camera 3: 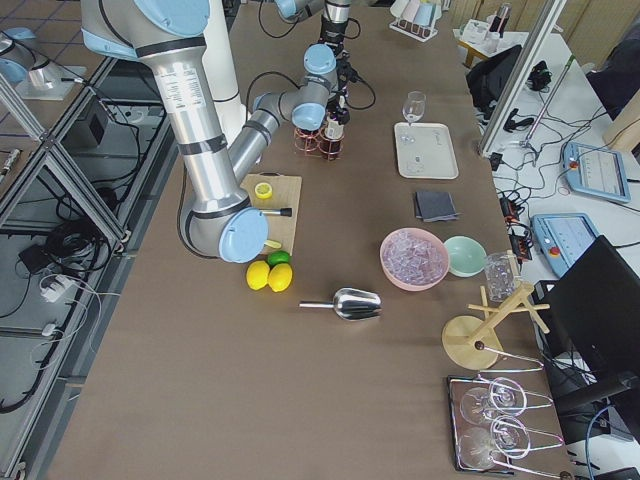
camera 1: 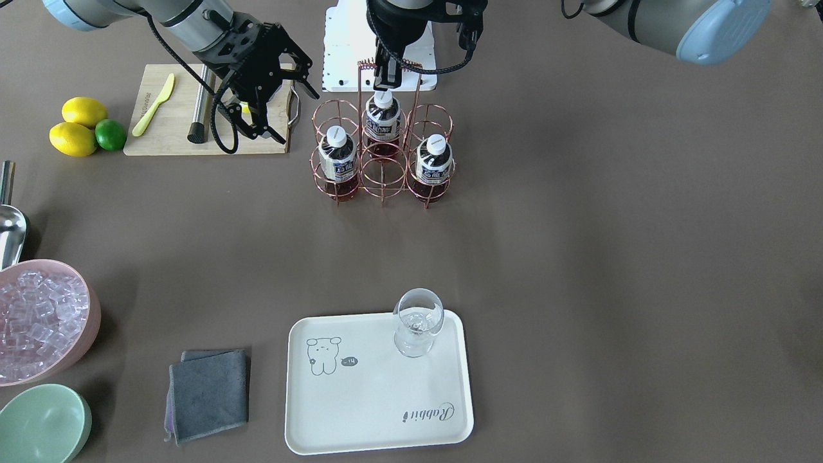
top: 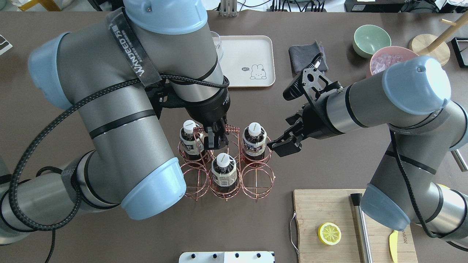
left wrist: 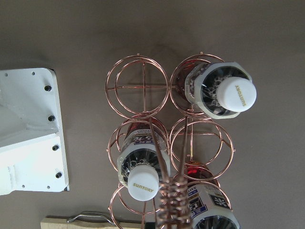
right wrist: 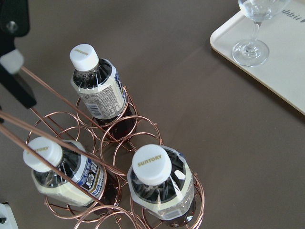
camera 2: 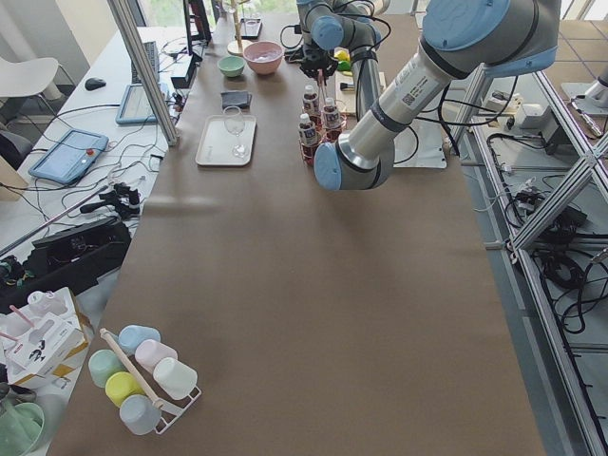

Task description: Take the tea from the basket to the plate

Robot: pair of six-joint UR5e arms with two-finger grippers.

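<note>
The copper wire basket (camera 1: 384, 175) stands mid-table and holds three tea bottles (camera 1: 337, 157) (camera 1: 382, 119) (camera 1: 434, 164) with white caps. In the overhead view the bottles (top: 190, 140) (top: 223, 171) (top: 254, 142) sit in three of the basket's (top: 256, 179) ring cells. My left gripper (top: 215, 140) is directly over the basket, shut on the coiled handle (camera 1: 411, 65). My right gripper (top: 283, 138) is open and empty, just to the side of one outer bottle. The cream plate (camera 1: 373, 399) lies across the table with a wine glass (camera 1: 418, 321) on one corner.
A wooden cutting board (camera 1: 173, 138) carries a yellow knife, a metal muddler and a lemon half (top: 329, 233). Two lemons and a lime (camera 1: 110, 135), a pink ice bowl (camera 1: 38, 318), a green bowl (camera 1: 42, 424), a grey cloth (camera 1: 209, 392) and a metal scoop (camera 1: 9, 225) lie around.
</note>
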